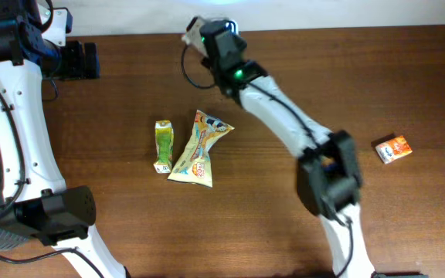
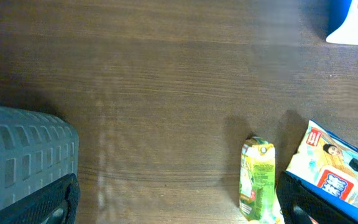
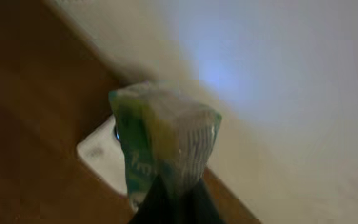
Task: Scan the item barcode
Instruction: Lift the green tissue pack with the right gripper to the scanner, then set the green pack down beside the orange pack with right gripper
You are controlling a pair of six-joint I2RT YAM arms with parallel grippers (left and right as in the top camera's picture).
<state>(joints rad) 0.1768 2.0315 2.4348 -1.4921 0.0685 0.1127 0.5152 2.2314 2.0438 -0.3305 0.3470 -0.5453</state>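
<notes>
- Overhead: the right gripper point(image 1: 199, 32) hangs at the far edge of the table point(image 1: 130, 93). The left gripper point(image 1: 79, 60) sits far left, fingers spread and holding nothing. A pouch point(image 1: 163, 144) and bag point(image 1: 393, 147) lie mid-table, and a box off to the right.
- Left wrist: the pouch and bag lie just ahead; a careless move that way could knock them.
- Right wrist: the fingers pinch the packet point(image 3: 166, 140) by its lower edge, in front of the scanner point(image 3: 98, 152). The view is blurred but a barcode shows — it may face away from the scanner or be creased, so the scan could fail. The thin grip might also let the packet slip.
</notes>
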